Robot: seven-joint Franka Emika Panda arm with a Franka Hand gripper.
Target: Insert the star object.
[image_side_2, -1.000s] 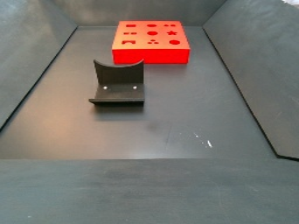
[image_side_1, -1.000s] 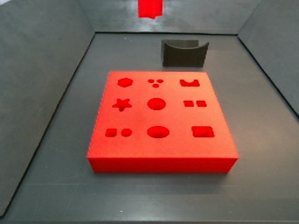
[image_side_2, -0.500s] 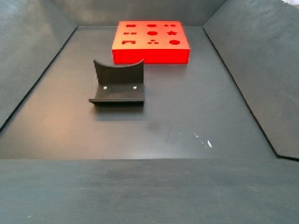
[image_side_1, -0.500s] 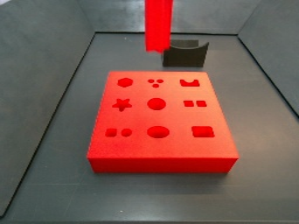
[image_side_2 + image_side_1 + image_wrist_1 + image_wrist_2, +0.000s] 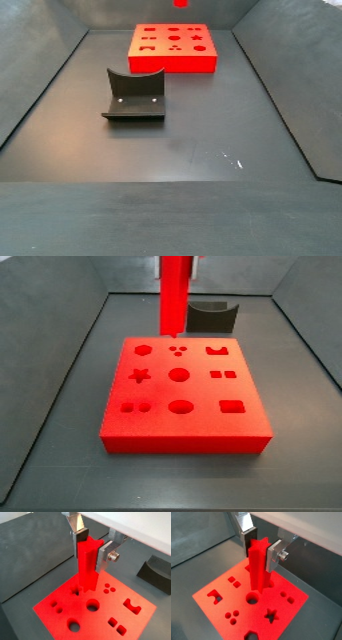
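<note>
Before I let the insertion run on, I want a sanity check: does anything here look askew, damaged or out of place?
Nothing stands out. The gripper holds the star object upright above the red block, which lies flat and intact. The fixture stands apart on the floor. The peg does not yet sit over the star hole.

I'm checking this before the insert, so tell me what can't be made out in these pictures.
- Gripper: cut off by the top edge in a side view, so only the wrist views show its grip on the peg.
- Peg tip: in both wrist views red on red, so its height above the block is unclear.
- Star hole: in a side view too small to tell.
- Peg in a side view: only a sliver shows.
</note>
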